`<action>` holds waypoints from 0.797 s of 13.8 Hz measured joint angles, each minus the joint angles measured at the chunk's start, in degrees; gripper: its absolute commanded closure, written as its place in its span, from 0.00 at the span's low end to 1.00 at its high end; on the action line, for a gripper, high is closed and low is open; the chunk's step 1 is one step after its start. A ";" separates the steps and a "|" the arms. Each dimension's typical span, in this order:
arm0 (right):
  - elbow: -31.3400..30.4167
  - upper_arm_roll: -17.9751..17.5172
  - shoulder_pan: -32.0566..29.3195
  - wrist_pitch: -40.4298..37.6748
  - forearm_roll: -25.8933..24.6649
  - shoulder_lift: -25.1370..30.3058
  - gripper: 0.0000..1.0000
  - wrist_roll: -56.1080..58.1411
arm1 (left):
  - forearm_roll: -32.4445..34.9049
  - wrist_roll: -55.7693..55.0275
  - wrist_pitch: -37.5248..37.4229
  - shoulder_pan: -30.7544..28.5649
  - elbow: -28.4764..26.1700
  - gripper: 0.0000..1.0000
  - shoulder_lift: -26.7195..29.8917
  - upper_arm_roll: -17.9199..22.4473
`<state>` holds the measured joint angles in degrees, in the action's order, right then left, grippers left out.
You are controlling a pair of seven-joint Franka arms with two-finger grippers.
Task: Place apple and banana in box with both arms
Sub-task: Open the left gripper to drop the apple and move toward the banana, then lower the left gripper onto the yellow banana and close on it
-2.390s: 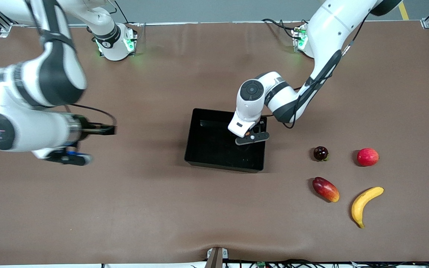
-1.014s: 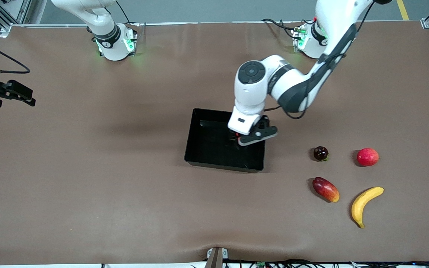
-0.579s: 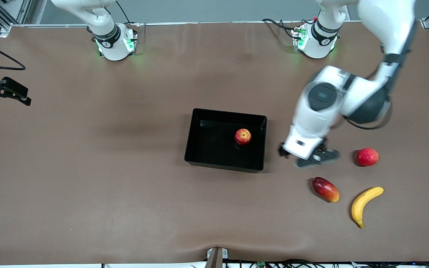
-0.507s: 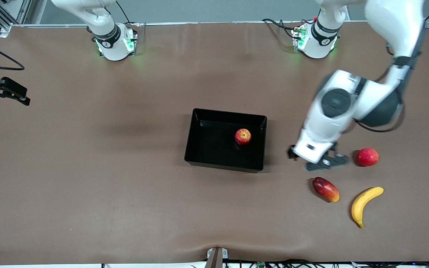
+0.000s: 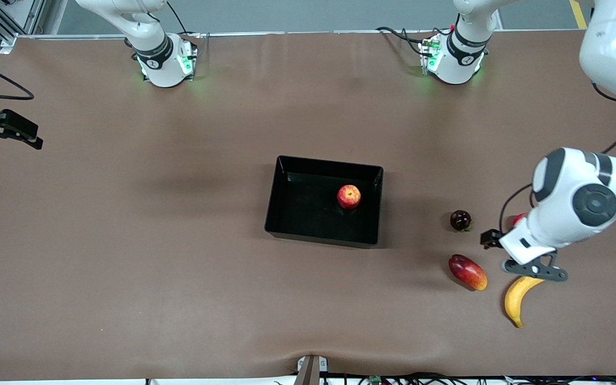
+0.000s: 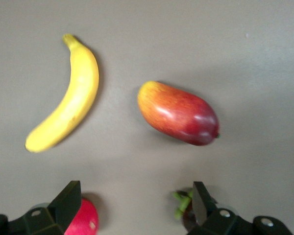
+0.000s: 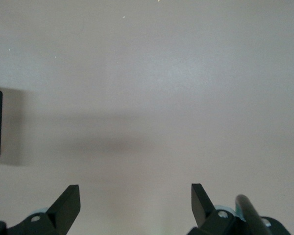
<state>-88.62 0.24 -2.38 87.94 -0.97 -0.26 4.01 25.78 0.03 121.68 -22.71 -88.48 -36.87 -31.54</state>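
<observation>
1 apple (image 5: pixel 348 196) in box (image 5: pixel 286 214); banana (image 5: pixel 516 299) outside.

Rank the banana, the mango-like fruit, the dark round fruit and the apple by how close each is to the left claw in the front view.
1. banana, partly under the left claw.
2. mango-like fruit, beside the banana, toward the box.
3. dark round fruit, farther from the camera.
4. apple, inside the box.

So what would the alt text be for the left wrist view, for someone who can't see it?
The open left gripper hangs over a brown table, with the banana and a red-orange mango-like fruit lying apart below it. A red fruit and a dark fruit peek out by its fingertips.
</observation>
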 measured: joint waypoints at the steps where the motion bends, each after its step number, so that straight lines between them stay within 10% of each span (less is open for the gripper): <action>1: 0.00 -0.11 0.00 0.00 0.00 0.00 0.00 0.00 | 0.00 3.66 1.14 -0.01 1.13 0.00 -1.30 0.94; 11: 0.32 -1.13 2.10 1.14 -0.01 0.00 0.00 0.09 | 0.00 31.60 23.11 0.15 2.99 0.00 -11.71 9.79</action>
<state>-88.30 -0.89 -0.28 89.08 -0.98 -0.26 4.10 25.78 31.63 144.80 -22.56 -85.48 -48.58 -21.75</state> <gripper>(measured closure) 0.000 0.000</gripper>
